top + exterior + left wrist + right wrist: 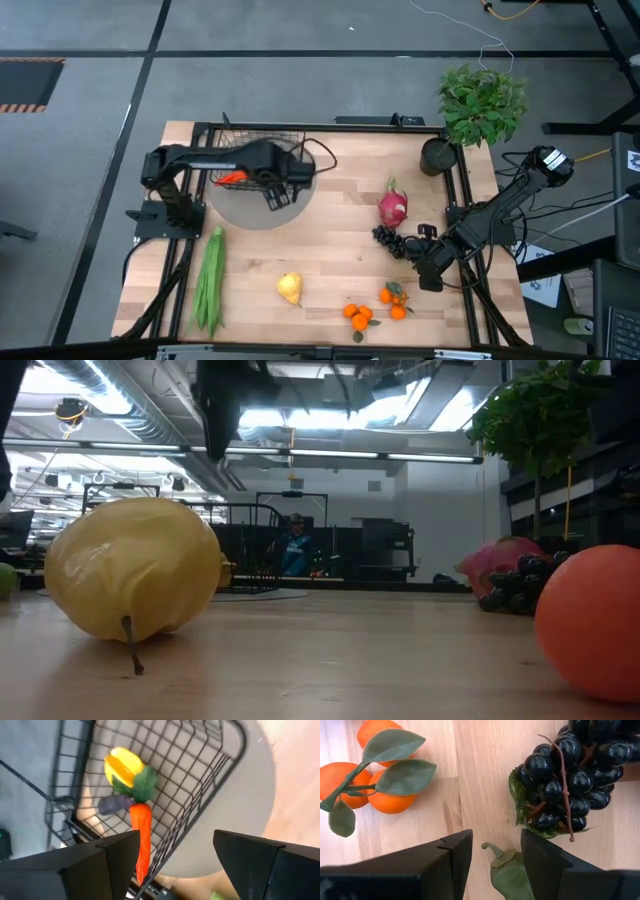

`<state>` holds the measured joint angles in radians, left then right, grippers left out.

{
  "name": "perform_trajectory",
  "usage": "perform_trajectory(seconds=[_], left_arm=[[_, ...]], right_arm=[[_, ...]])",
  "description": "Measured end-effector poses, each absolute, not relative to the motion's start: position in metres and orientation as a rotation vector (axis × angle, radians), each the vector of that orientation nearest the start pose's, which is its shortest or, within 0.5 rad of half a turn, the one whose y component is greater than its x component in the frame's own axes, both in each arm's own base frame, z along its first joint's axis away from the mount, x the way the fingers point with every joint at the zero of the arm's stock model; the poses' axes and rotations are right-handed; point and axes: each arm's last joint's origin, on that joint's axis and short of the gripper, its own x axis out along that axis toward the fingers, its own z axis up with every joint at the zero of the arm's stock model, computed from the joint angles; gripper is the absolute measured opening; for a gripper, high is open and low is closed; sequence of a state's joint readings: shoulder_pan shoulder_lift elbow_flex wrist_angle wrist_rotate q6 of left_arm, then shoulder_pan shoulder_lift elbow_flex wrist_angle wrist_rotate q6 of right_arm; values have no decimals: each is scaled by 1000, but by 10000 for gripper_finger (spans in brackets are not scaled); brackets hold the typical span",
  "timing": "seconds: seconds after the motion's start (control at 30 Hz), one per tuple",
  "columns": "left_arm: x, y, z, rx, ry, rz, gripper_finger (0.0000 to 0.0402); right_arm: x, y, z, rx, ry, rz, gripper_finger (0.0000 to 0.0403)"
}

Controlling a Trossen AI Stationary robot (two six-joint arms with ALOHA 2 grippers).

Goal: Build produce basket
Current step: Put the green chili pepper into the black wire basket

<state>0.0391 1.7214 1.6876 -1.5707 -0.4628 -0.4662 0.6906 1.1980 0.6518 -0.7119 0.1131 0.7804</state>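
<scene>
The black wire basket (262, 150) stands on a round grey mat (262, 212) at the table's far left. It holds a carrot (141, 832) and a yellow pepper (121, 764). My left gripper (278, 195) hangs open and empty just above the basket's near right corner; it also shows in its wrist view (177, 837). My right gripper (432, 275) is low over the table near the right edge, just near of the dark grapes (570, 775). Its fingers (455, 855) stand part open above a green-capped vegetable (506, 870). A yellow pear (289, 288), oranges (360, 315), a pink dragon fruit (392, 206) and green beans (210, 280) lie on the table. My right gripper is empty, with the green-capped vegetable below its two fingers, and its cap and curled stem (489, 847) show between the fingertips. Part of the vegetable's body lies below the wrist picture's edge. The fingers point slanting down toward the table.
A potted plant (482, 100) stands at the far right corner. More oranges (395, 298) lie beside my right gripper. Bare wood lies between the basket and the dragon fruit. A black frame (330, 128) runs around the table.
</scene>
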Motion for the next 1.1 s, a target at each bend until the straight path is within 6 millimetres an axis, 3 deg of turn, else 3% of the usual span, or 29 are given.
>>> perform_trajectory(seconds=[0.17,0.3,0.43,0.63,0.9,1.1], left_arm=[[281,-7,350,23,1268,752,243],[248,-25,372,25,1064,803,243],[210,-35,372,-3,891,824,243],[174,-39,336,-177,691,730,243],[171,-49,263,-233,673,513,243],[183,-53,224,-202,514,410,243]], right_arm=[[152,122,182,180,1253,19,156],[153,122,182,182,1250,21,156],[153,122,182,183,1250,21,156],[153,122,182,181,1250,22,156],[153,122,182,176,1246,18,156],[153,122,182,175,1244,16,156]])
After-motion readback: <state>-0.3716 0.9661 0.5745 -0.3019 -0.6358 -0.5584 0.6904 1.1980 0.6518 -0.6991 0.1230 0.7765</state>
